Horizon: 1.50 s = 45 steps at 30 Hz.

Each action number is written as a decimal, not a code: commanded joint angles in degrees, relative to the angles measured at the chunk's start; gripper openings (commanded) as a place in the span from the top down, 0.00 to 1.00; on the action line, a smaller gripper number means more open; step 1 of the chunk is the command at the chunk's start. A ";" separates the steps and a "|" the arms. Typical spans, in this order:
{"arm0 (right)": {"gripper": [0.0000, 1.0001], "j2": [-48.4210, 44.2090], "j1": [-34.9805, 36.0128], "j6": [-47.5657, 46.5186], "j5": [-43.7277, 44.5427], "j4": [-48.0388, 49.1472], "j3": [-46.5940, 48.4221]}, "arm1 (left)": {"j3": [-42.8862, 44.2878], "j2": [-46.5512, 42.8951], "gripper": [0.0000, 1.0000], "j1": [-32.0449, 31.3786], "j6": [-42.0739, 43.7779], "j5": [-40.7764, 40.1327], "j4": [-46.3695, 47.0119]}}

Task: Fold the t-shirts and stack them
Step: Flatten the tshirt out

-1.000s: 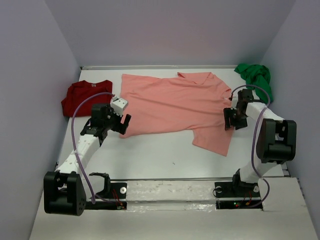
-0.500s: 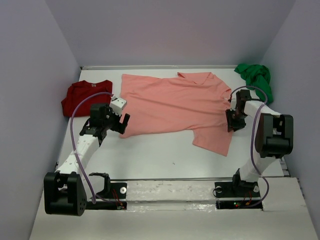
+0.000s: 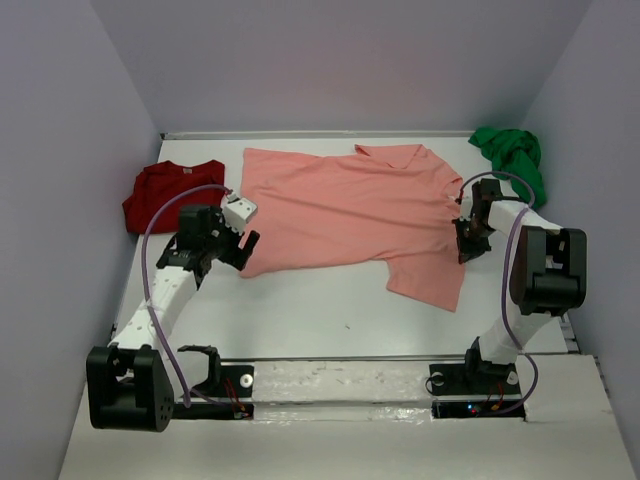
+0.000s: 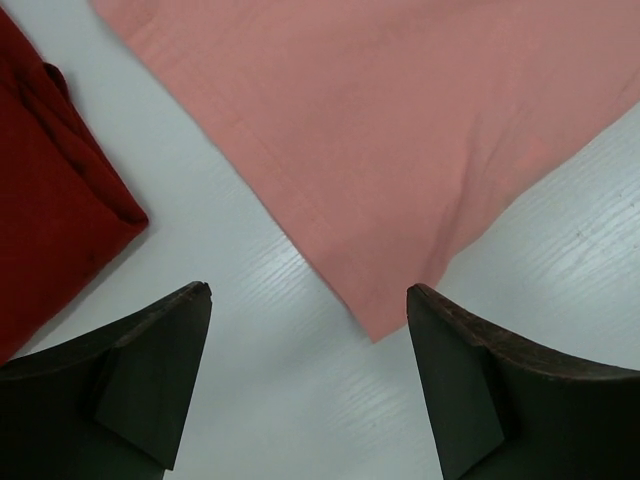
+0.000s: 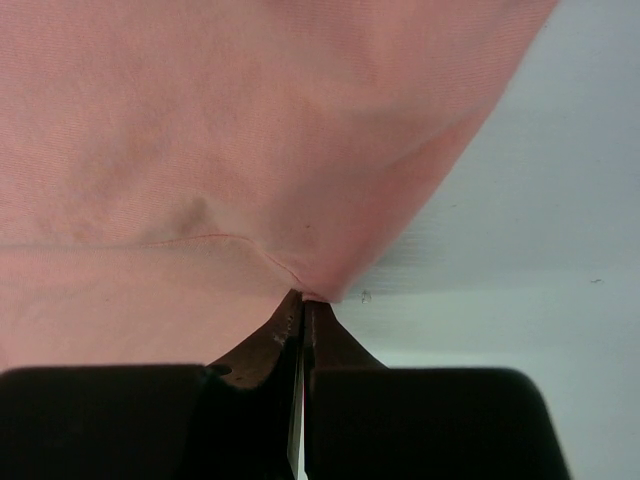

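The salmon-pink t-shirt [image 3: 350, 210] lies spread flat across the middle of the table. Its lower left corner [image 4: 385, 325] points between the two fingers of my left gripper [image 4: 310, 295], which hangs open just above it [image 3: 241, 244]. My right gripper [image 5: 303, 300] is shut, its tips pinching a fold at the pink shirt's right edge [image 5: 320, 285], by the sleeve seam [image 3: 463, 240]. The dark red t-shirt [image 3: 170, 195] lies folded at the left [image 4: 50, 200]. The bright green t-shirt [image 3: 512, 155] sits crumpled in the back right corner.
Purple walls [image 3: 90, 150] close in the table [image 3: 320, 310] at the left, back and right. Bare white table shows in front of the pink shirt, and the arm bases [image 3: 470, 380] stand at the near edge.
My right gripper has closed onto the pink shirt's right edge. The left gripper has shifted slightly toward the shirt's lower left corner, still open.
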 commanded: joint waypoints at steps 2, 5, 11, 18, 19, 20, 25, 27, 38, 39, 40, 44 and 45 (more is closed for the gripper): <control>1.00 0.82 -0.31 -0.43 0.50 -1.05 1.50 | 6.75 -0.27 0.12 -0.25 17.42 1.30 -11.17; 1.00 1.26 -0.31 -0.52 0.85 -1.14 1.77 | 7.29 -0.54 0.12 -0.43 27.28 0.61 -18.91; 1.00 1.26 -0.31 -0.61 0.94 -1.23 1.77 | 1.68 -2.64 0.12 -0.96 37.33 -5.55 -22.97; 1.00 2.05 -0.31 -0.70 0.94 -1.32 1.68 | -4.40 -4.84 0.11 -1.31 42.61 -7.31 -18.67; 1.00 2.06 -0.31 -0.78 0.94 -1.32 1.68 | -4.84 -4.67 0.10 -1.31 43.05 -7.05 -18.49; 1.00 2.14 -0.31 -0.78 1.03 -1.32 1.68 | -5.02 -4.41 0.09 -1.40 42.97 -6.70 -18.14; 1.00 2.58 -0.31 -0.96 1.38 -1.41 1.68 | -4.58 -1.68 0.07 -1.83 42.53 -5.20 -15.68; 1.00 2.67 -0.31 -0.96 1.38 -1.49 1.59 | -4.40 -0.63 0.07 -2.53 41.91 -5.29 -14.02; 1.00 3.20 -0.31 -1.22 1.82 -1.49 1.59 | -2.91 5.70 0.09 -7.02 38.58 -6.34 -10.23; 1.00 3.20 -0.31 -1.22 1.73 -1.41 1.59 | -2.91 6.40 0.09 -7.46 38.40 -6.60 -9.36; 1.00 3.29 -0.31 -1.22 1.73 -1.49 1.59 | -3.00 6.75 0.09 -7.81 37.79 -7.30 -8.83; 1.00 3.29 -0.31 -1.31 1.64 -1.58 1.59 | -3.79 7.20 0.11 -8.43 35.68 -7.75 -5.23; 1.00 3.20 -0.31 -1.31 1.64 -1.58 1.59 | -4.05 6.76 0.11 -8.43 35.58 -7.75 -4.17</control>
